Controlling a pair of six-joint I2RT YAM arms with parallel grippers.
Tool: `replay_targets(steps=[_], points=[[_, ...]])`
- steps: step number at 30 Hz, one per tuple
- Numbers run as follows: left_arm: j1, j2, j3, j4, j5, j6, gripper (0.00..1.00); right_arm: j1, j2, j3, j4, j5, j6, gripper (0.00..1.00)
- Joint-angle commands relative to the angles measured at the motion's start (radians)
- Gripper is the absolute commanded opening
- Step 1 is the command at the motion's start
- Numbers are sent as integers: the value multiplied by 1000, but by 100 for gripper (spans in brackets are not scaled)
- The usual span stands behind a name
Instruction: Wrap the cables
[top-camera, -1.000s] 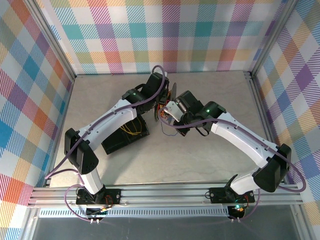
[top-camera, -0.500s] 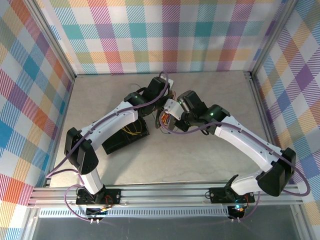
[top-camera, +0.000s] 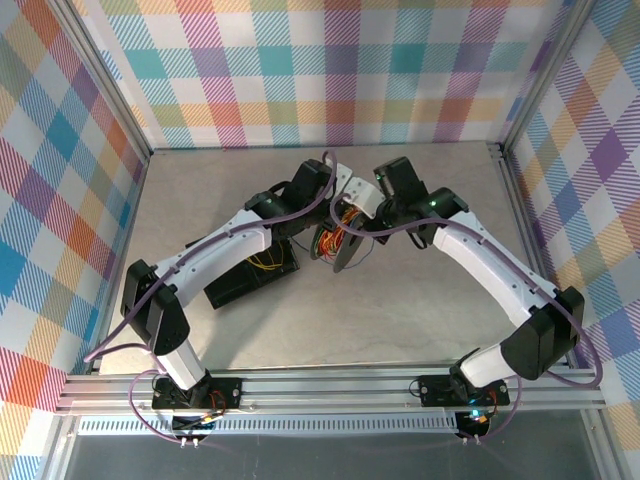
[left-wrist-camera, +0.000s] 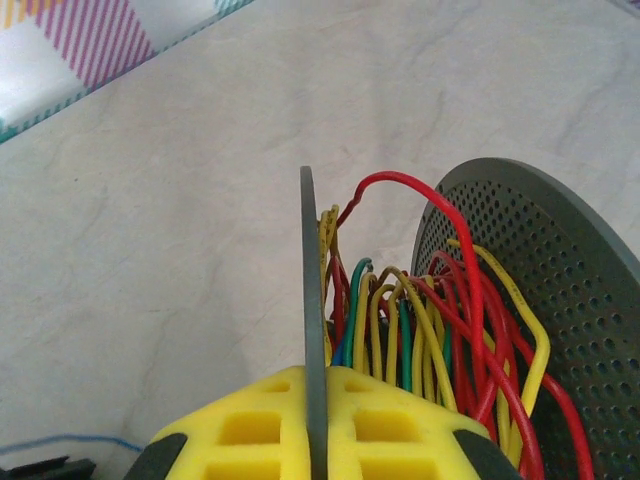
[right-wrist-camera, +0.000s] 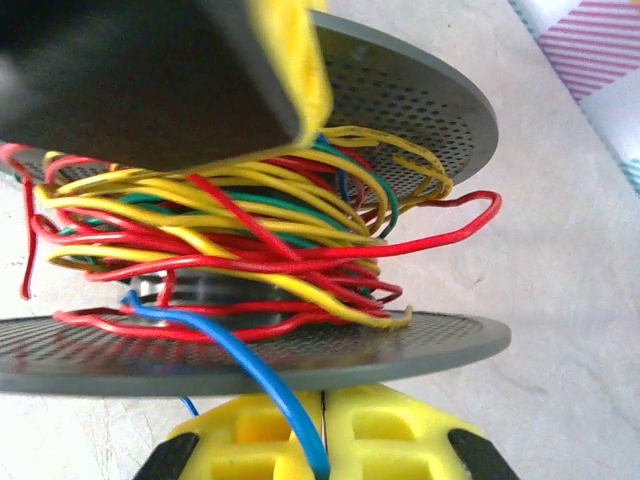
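Cables (right-wrist-camera: 240, 240), red, yellow and green, sit loosely tangled round a grey perforated spool (top-camera: 335, 240) mid-desk (top-camera: 420, 320), toward the far edge. A black tray (top-camera: 235, 285) lies just left of it. Left fingers (left-wrist-camera: 250, 425) clamp one disc rim; right fingers (right-wrist-camera: 370, 425) pinch the other rim and a blue strand (right-wrist-camera: 230, 350).

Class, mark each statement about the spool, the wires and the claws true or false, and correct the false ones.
1. The grey perforated two-disc spool carries red, yellow and green wires. True.
2. The left claw is open and clear of the spool. False: it is shut on the edge of one disc.
3. A thin blue wire runs into the right claw. True.
4. The spool lies inside the black rectangular box. False: it is beside the box, between the two claws.
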Motion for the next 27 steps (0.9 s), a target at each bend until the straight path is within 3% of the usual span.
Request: replay_targets(steps=[1,7,10,15,18,24,27], points=[[22,-65,-52,-122,-27,81,0,-109,-9,65,5,33,26,0],[20,-97,-70,-139,8,101,0,-157,31,59,-6,-29,29,0],[23,-99,-61,-148,-12,99,0,-157,18,58,7,-125,49,0],[31,-105,-23,-138,-18,40,0,-157,-39,1,65,-351,151,26],[44,-109,6,-134,6,-9,0,-157,-105,-99,151,-402,242,44],[74,-115,60,-169,49,-96,0,-164,-263,-302,304,-481,413,67],[91,-126,70,-173,64,-127,0,-164,-332,-380,380,-455,568,99]])
